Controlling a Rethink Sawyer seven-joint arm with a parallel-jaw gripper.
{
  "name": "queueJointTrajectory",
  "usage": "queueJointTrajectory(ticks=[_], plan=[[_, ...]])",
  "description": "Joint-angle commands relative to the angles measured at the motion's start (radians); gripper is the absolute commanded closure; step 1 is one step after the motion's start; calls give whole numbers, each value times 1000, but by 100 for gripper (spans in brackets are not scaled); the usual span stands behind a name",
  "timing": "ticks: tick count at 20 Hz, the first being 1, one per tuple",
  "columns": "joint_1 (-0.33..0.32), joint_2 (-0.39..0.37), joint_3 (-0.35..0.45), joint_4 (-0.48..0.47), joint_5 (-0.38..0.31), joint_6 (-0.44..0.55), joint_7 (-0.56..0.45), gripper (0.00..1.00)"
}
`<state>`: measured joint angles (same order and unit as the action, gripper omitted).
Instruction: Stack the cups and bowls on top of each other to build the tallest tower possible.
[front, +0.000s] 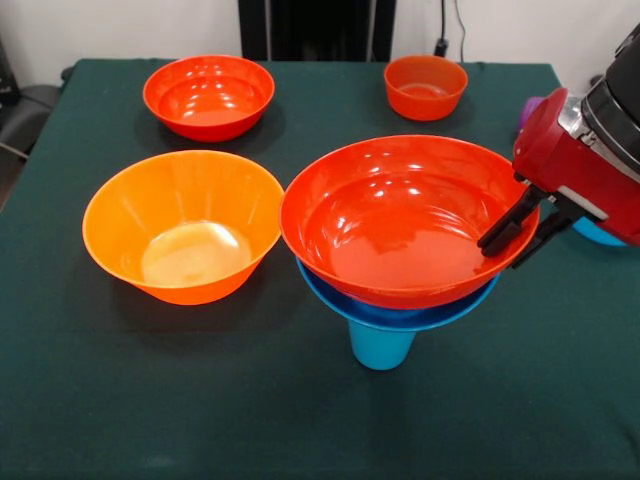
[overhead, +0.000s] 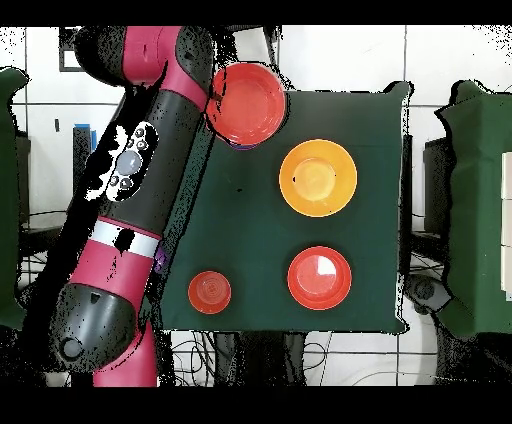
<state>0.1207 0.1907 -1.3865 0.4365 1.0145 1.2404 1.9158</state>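
I see a dark green tablecloth (front: 120, 400) across the lower frame, a white wall (front: 130, 25) along the top, and black cables (front: 441, 40) hanging upper right.

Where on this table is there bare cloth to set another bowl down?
The near strip of the table, in front of the orange bowl and the tower, is bare. So is the patch between the red bowl and small orange bowl. The gripper crowds the tower's side.

tower (front: 400, 240) flanked by bowl (front: 183, 225), front open
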Motion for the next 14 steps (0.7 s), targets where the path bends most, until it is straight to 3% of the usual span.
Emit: queueJointTrajectory(ticks=[1, 14], plan=[[-17, 2, 76, 14, -63, -24, 191, 100], [-11, -3, 103, 52, -82, -70, 161, 100]])
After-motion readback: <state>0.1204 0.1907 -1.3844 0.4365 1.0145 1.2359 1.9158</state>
